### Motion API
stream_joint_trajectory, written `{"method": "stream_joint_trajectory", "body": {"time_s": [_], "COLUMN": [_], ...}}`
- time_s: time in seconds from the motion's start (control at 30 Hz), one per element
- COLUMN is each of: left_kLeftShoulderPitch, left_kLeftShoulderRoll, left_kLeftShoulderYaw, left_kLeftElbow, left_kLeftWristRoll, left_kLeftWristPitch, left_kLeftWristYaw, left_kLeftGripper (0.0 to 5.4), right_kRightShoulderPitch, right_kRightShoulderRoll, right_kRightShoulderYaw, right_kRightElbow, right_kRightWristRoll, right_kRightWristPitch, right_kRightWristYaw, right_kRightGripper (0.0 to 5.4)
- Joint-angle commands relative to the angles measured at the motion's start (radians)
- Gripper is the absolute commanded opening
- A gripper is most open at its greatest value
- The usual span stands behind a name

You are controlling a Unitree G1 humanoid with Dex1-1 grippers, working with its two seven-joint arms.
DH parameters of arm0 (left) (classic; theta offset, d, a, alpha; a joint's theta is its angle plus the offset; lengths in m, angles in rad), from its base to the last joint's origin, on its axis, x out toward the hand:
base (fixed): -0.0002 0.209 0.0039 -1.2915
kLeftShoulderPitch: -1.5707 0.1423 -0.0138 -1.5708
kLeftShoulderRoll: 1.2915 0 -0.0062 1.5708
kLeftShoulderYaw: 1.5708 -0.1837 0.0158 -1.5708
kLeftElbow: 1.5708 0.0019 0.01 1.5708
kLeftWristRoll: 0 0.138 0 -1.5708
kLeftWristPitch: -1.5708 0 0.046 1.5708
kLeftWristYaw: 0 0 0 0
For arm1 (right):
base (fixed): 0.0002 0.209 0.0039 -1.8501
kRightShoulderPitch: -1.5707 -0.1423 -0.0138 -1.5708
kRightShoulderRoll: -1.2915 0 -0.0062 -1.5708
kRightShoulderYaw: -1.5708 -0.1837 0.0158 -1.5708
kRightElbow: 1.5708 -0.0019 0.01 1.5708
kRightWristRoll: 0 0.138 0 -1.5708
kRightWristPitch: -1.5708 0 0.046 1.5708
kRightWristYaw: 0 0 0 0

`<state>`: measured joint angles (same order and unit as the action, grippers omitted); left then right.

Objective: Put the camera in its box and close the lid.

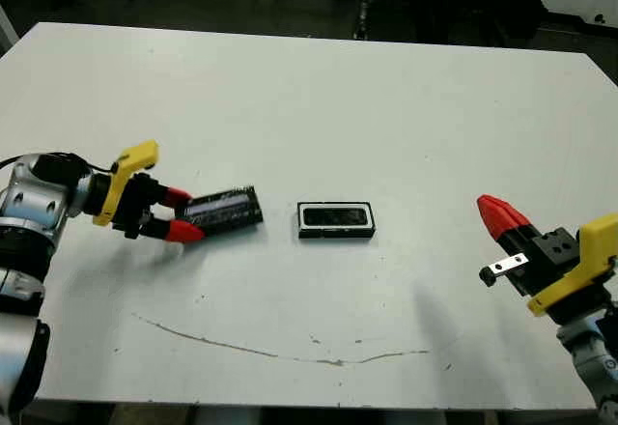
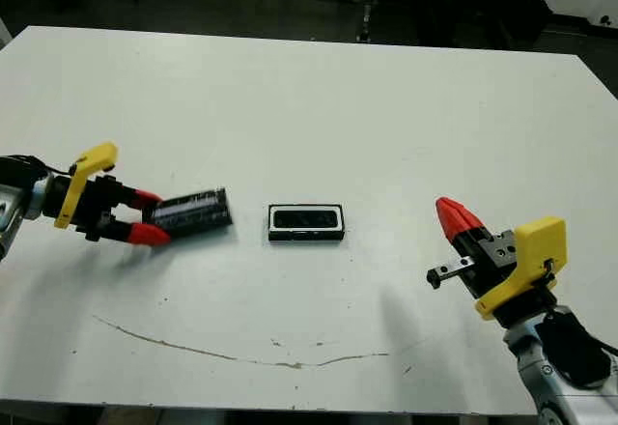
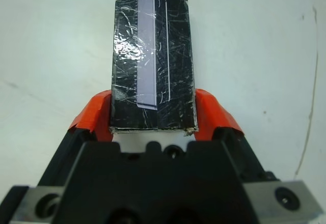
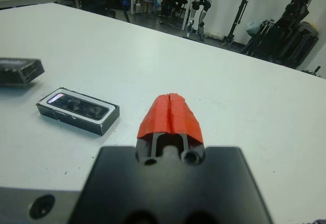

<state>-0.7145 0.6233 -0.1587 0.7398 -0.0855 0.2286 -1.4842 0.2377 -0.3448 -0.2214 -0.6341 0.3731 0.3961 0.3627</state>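
Both eye cams and the right wrist cam show the camera (image 4: 77, 107) in the box (image 4: 104, 123); left end effector (image 1: 178, 214) pinches lid (image 1: 227, 211), right end effector (image 2: 454, 214) pressed together.

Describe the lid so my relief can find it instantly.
On the white table, look toward the robot's left side, where the left tool is shut on a flat black panel. That is the lid: shiny and crinkly, unlike the white-lined box beside it.

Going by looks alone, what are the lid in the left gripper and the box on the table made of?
The lid: likely card wrapped in glossy film, judging by crinkled, silver-glinting creases and a pale raw edge. The box: matte black walls, possibly card or plastic, a thin white lining showing around the glossy dark camera inside.
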Motion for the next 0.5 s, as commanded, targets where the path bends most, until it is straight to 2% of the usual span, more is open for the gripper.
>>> {"method": "stream_joint_trajectory", "body": {"time_s": [0.03, 0.2, 0.5], "left_kLeftShoulderPitch": [-0.031, -0.053, -0.11], "left_kLeftShoulderRoll": [-0.024, -0.081, -0.182], "left_kLeftShoulderYaw": [0.013, 0.018, -0.037], "left_kLeftElbow": [-0.042, -0.041, 0.046], "left_kLeftWristRoll": [-0.028, -0.057, -0.03], "left_kLeftWristPitch": [0.038, 0.029, -0.072], "left_kLeftWristYaw": [0.016, 0.042, 0.024], "left_kLeftGripper": [3.17, 3.17, 3.17], "right_kRightShoulderPitch": [-0.009, -0.013, -0.012], "right_kRightShoulderRoll": [-0.011, -0.005, -0.005], "right_kRightShoulderYaw": [0.0, 0.009, 0.015], "right_kRightElbow": [0.015, 0.024, 0.008], "right_kRightWristRoll": [0.009, 0.008, 0.011], "right_kRightWristPitch": [-0.008, -0.016, 0.002], "right_kRightWristYaw": [0.012, 0.018, 0.007], "right_kRightGripper": [0.0, 0.0, 0.0]}}
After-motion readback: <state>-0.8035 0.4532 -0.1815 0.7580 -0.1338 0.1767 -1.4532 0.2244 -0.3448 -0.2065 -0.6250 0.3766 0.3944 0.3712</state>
